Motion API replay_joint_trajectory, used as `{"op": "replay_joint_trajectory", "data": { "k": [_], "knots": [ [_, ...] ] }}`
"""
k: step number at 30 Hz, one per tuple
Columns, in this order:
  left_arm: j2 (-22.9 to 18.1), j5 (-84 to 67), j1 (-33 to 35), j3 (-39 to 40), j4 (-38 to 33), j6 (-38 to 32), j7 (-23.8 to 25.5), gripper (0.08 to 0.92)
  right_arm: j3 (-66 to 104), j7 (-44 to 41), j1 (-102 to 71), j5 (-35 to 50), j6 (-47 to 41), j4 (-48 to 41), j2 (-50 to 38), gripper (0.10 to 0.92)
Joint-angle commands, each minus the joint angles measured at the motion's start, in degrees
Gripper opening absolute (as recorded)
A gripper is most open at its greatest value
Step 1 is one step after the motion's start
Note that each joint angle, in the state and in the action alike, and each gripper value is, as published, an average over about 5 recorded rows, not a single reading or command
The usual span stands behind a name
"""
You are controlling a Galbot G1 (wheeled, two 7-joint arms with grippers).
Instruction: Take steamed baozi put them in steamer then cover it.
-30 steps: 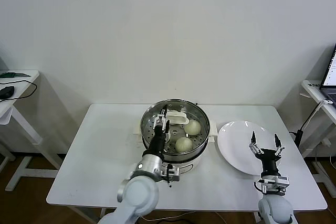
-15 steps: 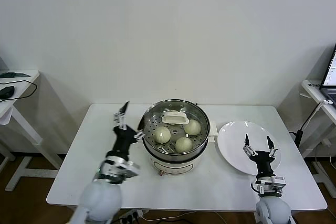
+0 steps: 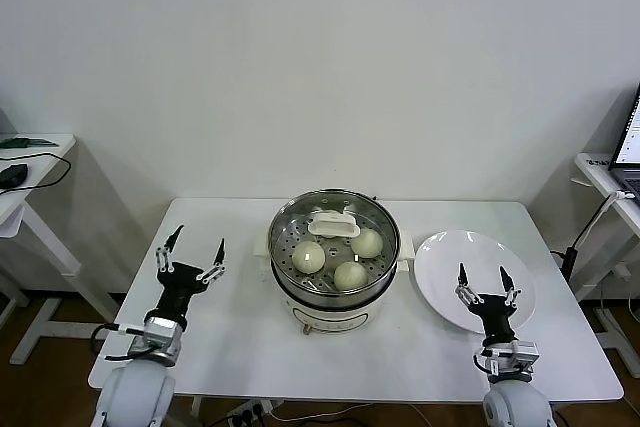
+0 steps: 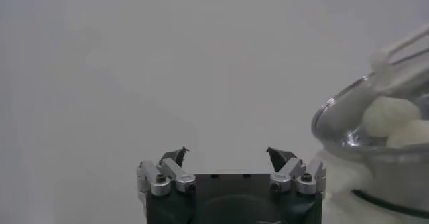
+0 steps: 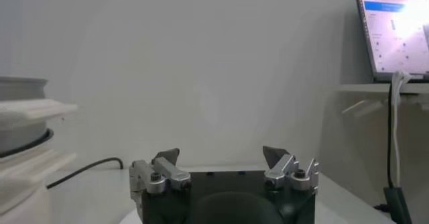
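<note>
The steamer (image 3: 384,277) stands mid-table on its white base. Three steamed baozi (image 3: 350,274) lie on its perforated floor. The clear glass cover (image 3: 300,219) rests on the pot, its white handle (image 3: 333,224) towards the back. My left gripper (image 3: 190,255) is open over bare table to the left of the steamer, holding nothing. In the left wrist view the open left gripper (image 4: 228,153) faces the wall, with the cover (image 4: 348,121) and a baozi (image 4: 385,115) off to one side. My right gripper (image 3: 481,282) is open and empty over the plate's near part.
An empty white plate (image 3: 455,252) lies right of the steamer. A side table with a laptop (image 5: 395,34) stands at the right, and a small desk (image 3: 30,162) with a mouse at the left. A cable (image 5: 80,168) runs along the table behind the steamer.
My left gripper has drawn back from the cover's handle over the steamer and moved to the left front of the table. The right gripper drifted slightly left and nearer.
</note>
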Motion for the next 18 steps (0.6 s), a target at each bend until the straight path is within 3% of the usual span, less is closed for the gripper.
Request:
{"op": "replay_joint_trajectory", "data": {
  "k": [1, 18],
  "knots": [
    [-0.10, -10.58, 2.44, -5.13, 3.07, -5.69, 0.91, 0.823, 0.17, -0.11, -0.91, 0.60, -1.51, 1.41, -0.19, 0.823],
    [0.05, -9.73, 3.02, -4.52, 2.75, -5.96, 1.04, 0.823, 0.68, -0.11, -2.30, 0.35, -1.39, 2.70, -0.12, 0.823]
  ]
}}
